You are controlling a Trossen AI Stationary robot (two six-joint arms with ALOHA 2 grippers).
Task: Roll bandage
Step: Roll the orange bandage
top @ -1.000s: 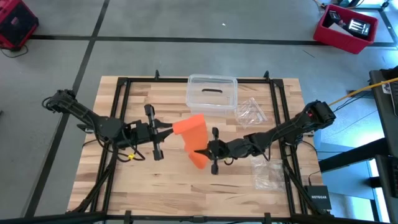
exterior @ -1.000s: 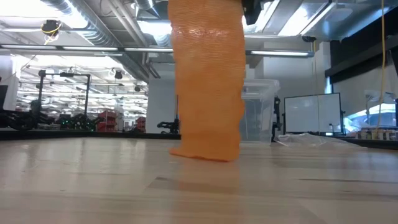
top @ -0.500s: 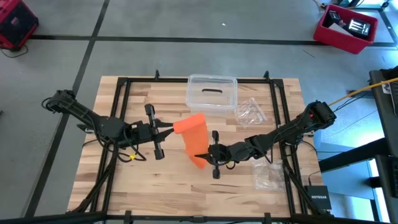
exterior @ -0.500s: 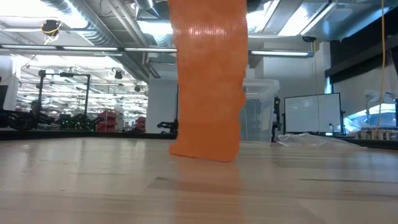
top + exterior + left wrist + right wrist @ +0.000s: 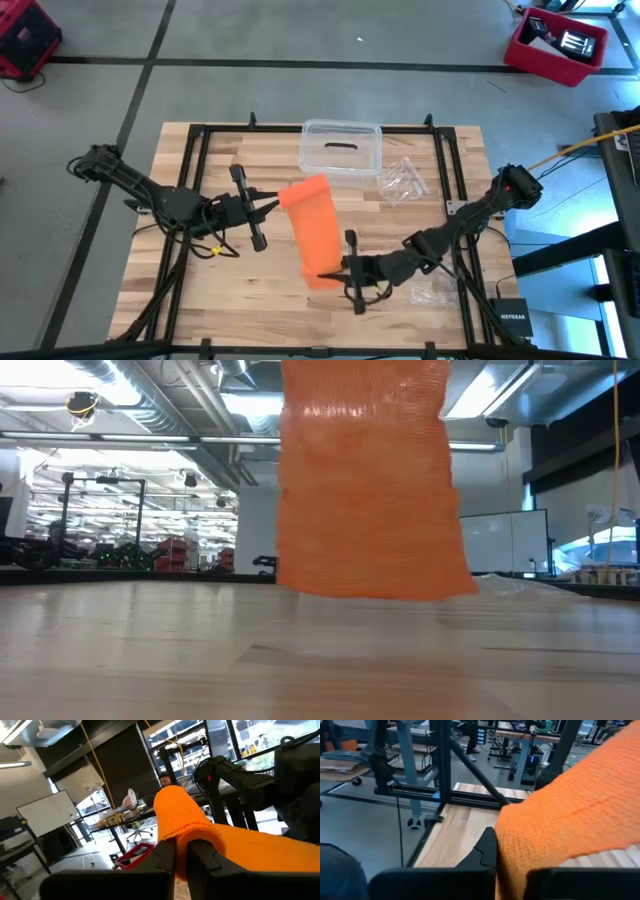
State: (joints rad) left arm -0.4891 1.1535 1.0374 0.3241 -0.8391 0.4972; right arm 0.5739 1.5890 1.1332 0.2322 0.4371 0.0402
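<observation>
We see the bandage (image 5: 312, 232) stretched above the table (image 5: 200, 300), left pincer (image 5: 275, 203) clamped on one end, right pincer (image 5: 325, 273) clamped on the other.

bandage (image 5: 313, 234): bright orange, open mesh weave. Table (image 5: 220, 290): pale wood planks, black frame rails. Box (image 5: 341, 148) beyond the bandage: clear. Both arms black. Bin (image 5: 556, 45) off the table: red.

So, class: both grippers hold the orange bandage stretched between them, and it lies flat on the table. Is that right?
Not quite. The bandage is held by the left gripper and the right gripper, but it hangs above the table; the low view shows its lower edge clear of the wood.
</observation>
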